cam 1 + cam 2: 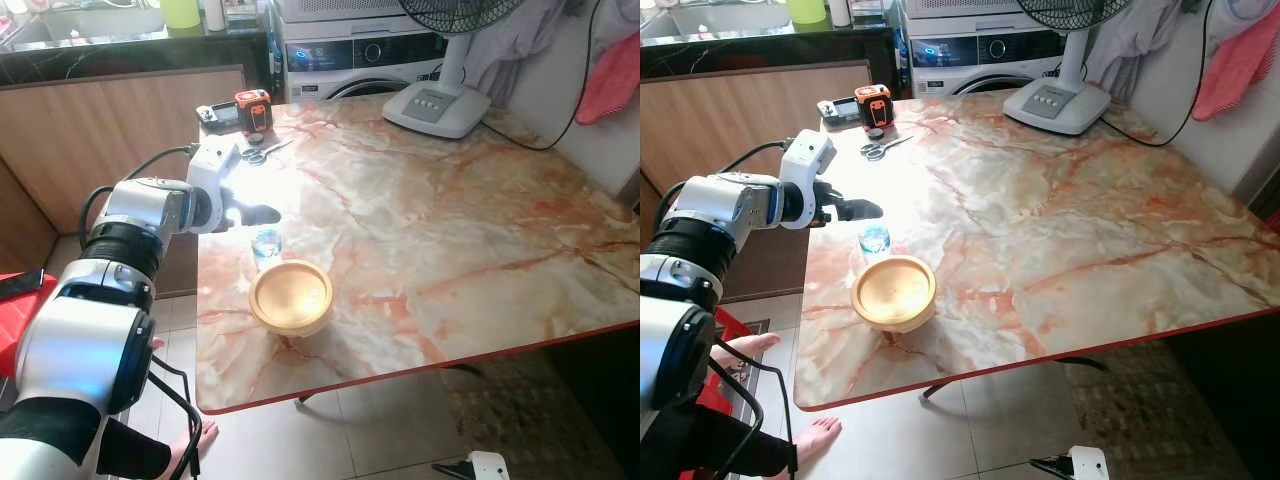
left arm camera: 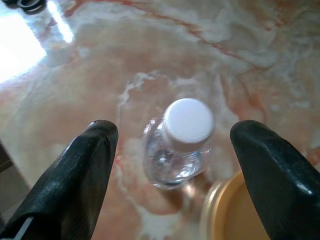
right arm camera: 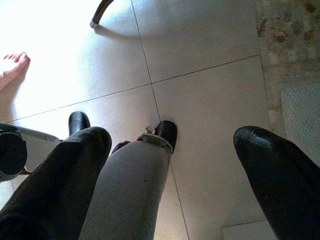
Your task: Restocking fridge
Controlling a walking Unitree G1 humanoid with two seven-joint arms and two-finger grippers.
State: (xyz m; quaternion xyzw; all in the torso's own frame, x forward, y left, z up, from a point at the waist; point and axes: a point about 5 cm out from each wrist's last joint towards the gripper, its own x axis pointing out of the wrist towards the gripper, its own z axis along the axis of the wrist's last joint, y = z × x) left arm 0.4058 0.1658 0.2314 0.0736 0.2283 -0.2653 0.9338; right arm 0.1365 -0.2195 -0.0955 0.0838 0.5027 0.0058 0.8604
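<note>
A small clear water bottle (image 1: 266, 246) with a white cap (image 2: 188, 122) stands upright on the marble table (image 1: 450, 230), near its left edge. My left gripper (image 1: 262, 213) hovers just above and behind it, open, and in the left wrist view the bottle (image 2: 175, 155) sits between the two black fingers (image 2: 75, 175) without touching them. A tub with a yellow lid rests right in front of the bottle. My right gripper (image 3: 170, 175) hangs open at my side over the tiled floor (image 3: 200, 90).
Scissors (image 1: 262, 152), an orange tape measure (image 1: 253, 110) and a black device lie at the table's far left corner. A white fan base (image 1: 438, 108) stands at the back. A washing machine (image 1: 360, 55) is behind the table. A person's bare feet (image 1: 815, 435) are on the floor at left.
</note>
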